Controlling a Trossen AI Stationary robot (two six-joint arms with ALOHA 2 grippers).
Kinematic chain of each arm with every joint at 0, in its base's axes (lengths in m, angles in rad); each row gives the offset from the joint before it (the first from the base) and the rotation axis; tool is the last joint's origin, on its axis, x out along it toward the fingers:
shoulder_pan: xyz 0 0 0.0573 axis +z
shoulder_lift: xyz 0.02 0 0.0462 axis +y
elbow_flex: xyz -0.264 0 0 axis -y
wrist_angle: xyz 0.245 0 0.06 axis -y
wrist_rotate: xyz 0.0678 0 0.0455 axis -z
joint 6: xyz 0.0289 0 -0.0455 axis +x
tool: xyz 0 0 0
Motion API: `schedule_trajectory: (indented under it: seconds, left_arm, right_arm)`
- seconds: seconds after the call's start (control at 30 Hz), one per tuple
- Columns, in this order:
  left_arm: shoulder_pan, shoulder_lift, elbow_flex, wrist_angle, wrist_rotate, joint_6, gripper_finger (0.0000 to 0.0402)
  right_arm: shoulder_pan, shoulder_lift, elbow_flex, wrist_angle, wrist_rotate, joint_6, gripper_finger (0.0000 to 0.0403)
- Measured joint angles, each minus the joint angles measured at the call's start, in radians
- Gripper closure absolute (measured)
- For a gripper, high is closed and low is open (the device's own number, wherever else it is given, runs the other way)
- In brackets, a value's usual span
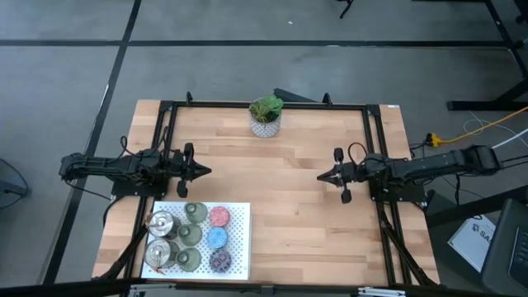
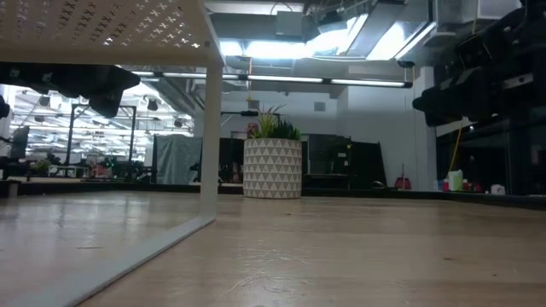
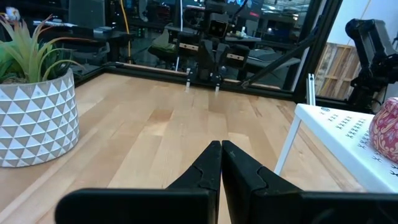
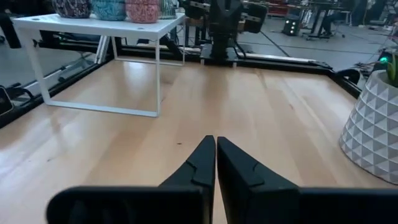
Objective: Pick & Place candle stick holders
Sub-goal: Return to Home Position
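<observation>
- The left gripper is held well above the left side of the wooden table. It is pinched together, tips touching, with nothing in it.
- Same deal with the right gripper. It is closed up tight on nothing, sits over the right side of the table, and is pointed straight at the left one with a wide stretch of bare wood between them.
- A white perforated shelf is parked at the near left corner of the table, just beside the left gripper.
- All eight candle stick holders are lined up on the shelf in three columns:
  - The two silver holders are placed on the outer left.
  - The three olive-grey holders are set down the middle.
  - On the inner side, the pink holder comes first, then the blue holder, and the speckled purple holder is nearest the table's front edge.
- None of the holders is touched by either gripper.
- A potted plant in a white triangle-patterned pot is stood at the middle of the far edge, well apart from the shelf.
</observation>
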Motion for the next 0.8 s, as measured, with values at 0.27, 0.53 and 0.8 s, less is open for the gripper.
schedule_trajectory:
  seconds: [0.27,0.53,0.8]
  left_arm:
    - [0.000,0.000,0.000,0.000,0.000,0.000,0.0395]
    - [0.000,0.000,0.000,0.000,0.000,0.000,0.0396]
    - [0.000,0.000,0.000,0.000,0.000,0.000,0.0395]
  right_arm:
    - [-0.082,-0.087,0.001,-0.099,-0.171,-0.022,0.0383]
    - [-0.160,-0.224,0.001,-0.217,-0.078,-0.003,0.0383]
    - [-0.192,-0.363,0.001,-0.321,0.157,0.000,0.0383]
